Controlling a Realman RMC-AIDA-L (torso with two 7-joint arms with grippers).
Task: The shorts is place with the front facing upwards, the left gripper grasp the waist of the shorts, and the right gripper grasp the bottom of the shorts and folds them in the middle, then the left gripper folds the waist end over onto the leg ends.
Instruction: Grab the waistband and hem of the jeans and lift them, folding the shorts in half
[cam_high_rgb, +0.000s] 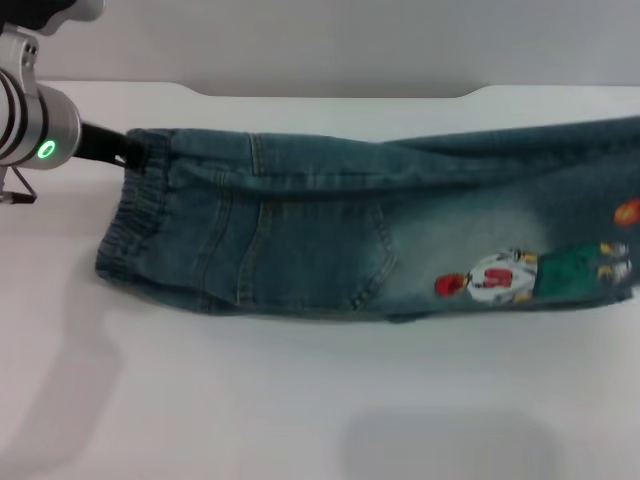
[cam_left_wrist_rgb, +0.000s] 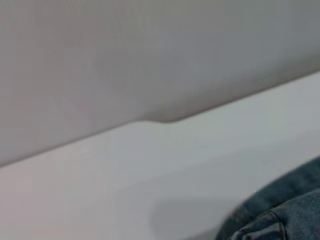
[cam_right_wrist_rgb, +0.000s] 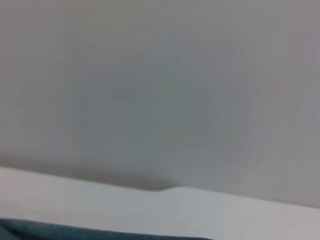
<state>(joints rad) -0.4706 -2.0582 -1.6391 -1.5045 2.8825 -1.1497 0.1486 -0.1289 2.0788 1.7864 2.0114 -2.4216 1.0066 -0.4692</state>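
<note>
The denim shorts (cam_high_rgb: 320, 230) lie folded lengthwise across the white table (cam_high_rgb: 300, 400), with the puckered elastic waist (cam_high_rgb: 135, 225) on the left. A cartoon patch (cam_high_rgb: 510, 275) shows on the leg towards the right. My left gripper (cam_high_rgb: 125, 150) reaches in from the upper left and is shut on the far corner of the waist. A bit of denim (cam_left_wrist_rgb: 285, 210) shows in the left wrist view. The leg ends run past the right edge of the head view and are out of sight. My right gripper is not visible; its wrist view shows only a strip of denim (cam_right_wrist_rgb: 75, 232).
The table's far edge (cam_high_rgb: 330, 93) has a stepped notch, with a grey wall behind it. Bare white tabletop lies in front of the shorts.
</note>
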